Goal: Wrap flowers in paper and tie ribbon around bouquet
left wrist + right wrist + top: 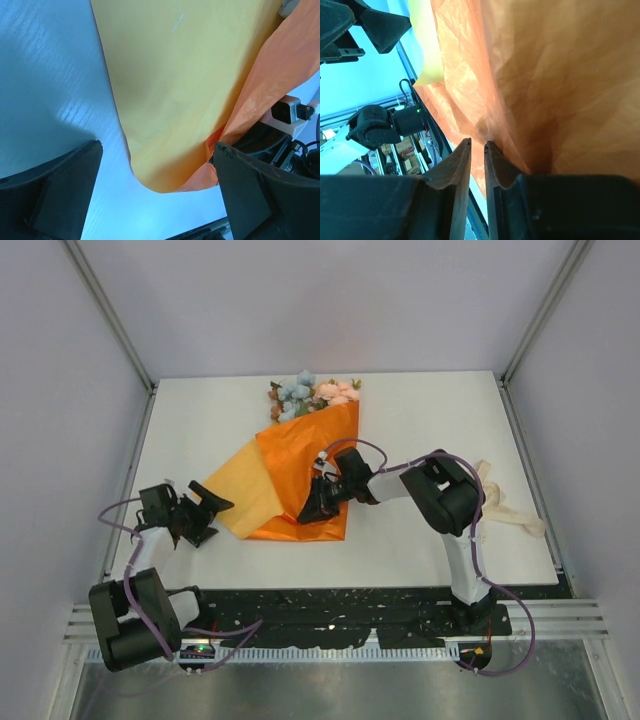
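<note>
**White tabletop** point(200, 420). The bright orange crinkly wrapping paper point(300, 465), folded over the stems, lies at the centre. The bunch of pale blue, pink and peach artificial flowers point(312, 393) projects from it toward the far edge. Left gripper point(213, 517): jaws spread wide about the paper's near-left corner. Right gripper point(477, 144): fingers drawn almost together at a paper crease; whether they pinch it cannot be told. The cream-white satin ribbon point(510, 508) lies near the right edge.

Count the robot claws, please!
2. The left black two-finger gripper stands open by the pale corner of the bright orange crinkly paper; the right black gripper sits over its near part.
</note>
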You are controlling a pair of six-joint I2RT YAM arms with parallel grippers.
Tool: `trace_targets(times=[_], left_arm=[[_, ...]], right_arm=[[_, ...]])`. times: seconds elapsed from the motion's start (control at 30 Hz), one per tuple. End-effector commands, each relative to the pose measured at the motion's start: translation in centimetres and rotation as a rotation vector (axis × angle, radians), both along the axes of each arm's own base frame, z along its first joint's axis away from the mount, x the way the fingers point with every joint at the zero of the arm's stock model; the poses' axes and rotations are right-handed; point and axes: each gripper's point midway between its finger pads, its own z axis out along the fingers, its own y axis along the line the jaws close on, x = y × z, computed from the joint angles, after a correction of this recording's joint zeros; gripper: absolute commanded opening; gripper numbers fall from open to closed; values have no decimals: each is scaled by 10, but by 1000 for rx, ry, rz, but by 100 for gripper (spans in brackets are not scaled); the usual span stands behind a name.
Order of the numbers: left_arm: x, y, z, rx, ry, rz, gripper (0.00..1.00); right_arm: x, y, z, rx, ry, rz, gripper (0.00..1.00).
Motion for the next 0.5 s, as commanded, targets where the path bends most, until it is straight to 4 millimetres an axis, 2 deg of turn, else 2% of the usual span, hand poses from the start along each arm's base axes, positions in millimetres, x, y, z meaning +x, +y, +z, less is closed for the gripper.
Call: trace_targets(times=[0.0, 0.2, 0.33, 0.47], left_arm=[[-24, 16, -29, 75, 90, 117, 100], [6, 9, -30, -11, 69, 101, 96], [46, 6, -20, -55, 31, 48, 92], [86, -10, -6, -102, -48, -57, 92]], right_arm=[[-12, -29, -60, -192, 68, -42, 23], [-18, -33, -64, -200, 87, -30, 23], [-17, -33, -64, -203, 88, -24, 22], [-16, -33, -65, -208, 92, -19, 22]])
